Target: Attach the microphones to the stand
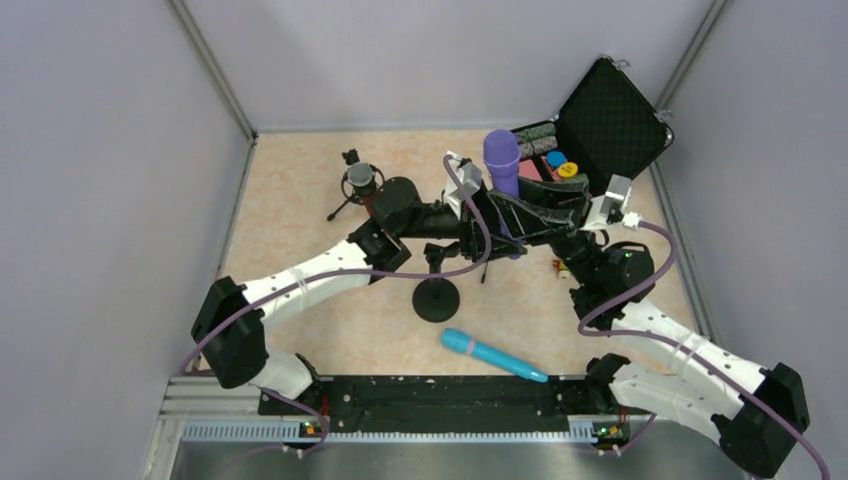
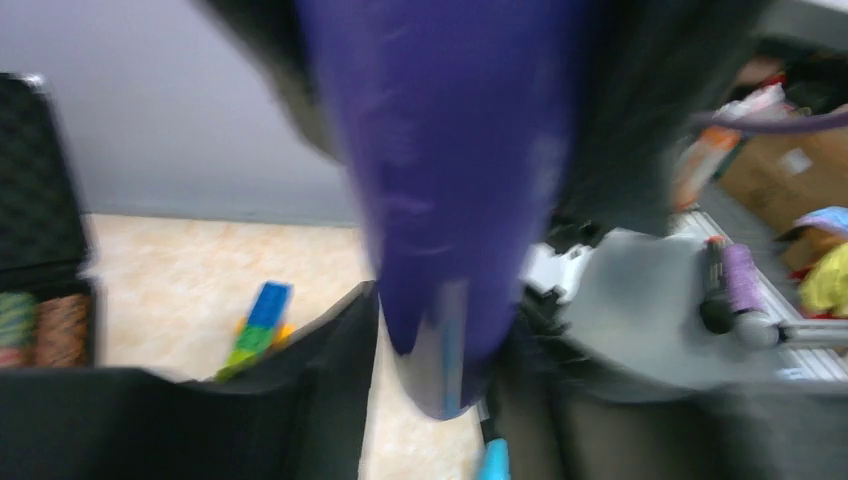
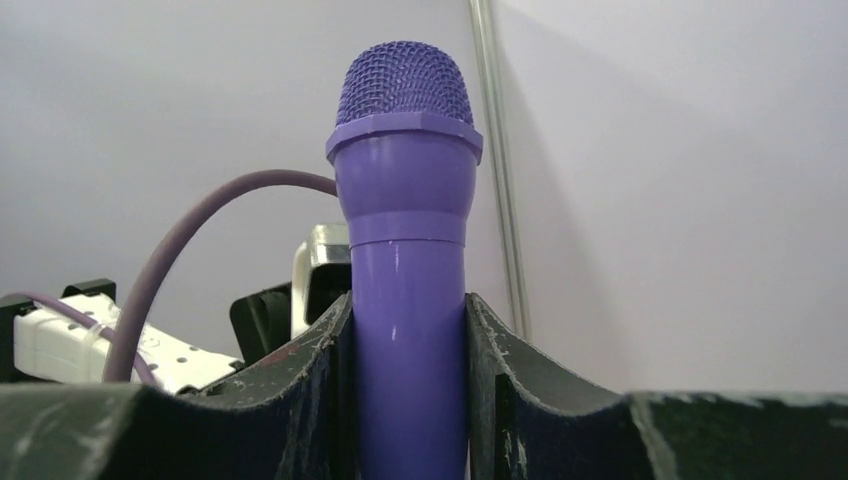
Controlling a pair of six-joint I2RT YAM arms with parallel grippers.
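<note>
My right gripper [image 1: 520, 200] [image 3: 408, 320] is shut on the handle of the purple microphone [image 1: 502, 160] [image 3: 405, 230], which stands upright with its mesh head on top. Around the lower end of that handle [image 2: 450, 200] sits my left gripper [image 1: 497, 228] [image 2: 445, 335], still open, with a strip of floor showing beside the tip. The view is blurred. A light blue microphone [image 1: 492, 355] [image 2: 493, 462] lies on the table near the front. A black stand with a round base [image 1: 436, 298] rises under the arms. The red microphone with a silver head [image 1: 362, 180] sits in a small tripod.
An open black case [image 1: 610, 120] with coloured pieces inside stands at the back right. A multicoloured block train [image 2: 258, 325] lies on the floor near the case. Purple cables loop from both wrists. Grey walls close in left, right and behind.
</note>
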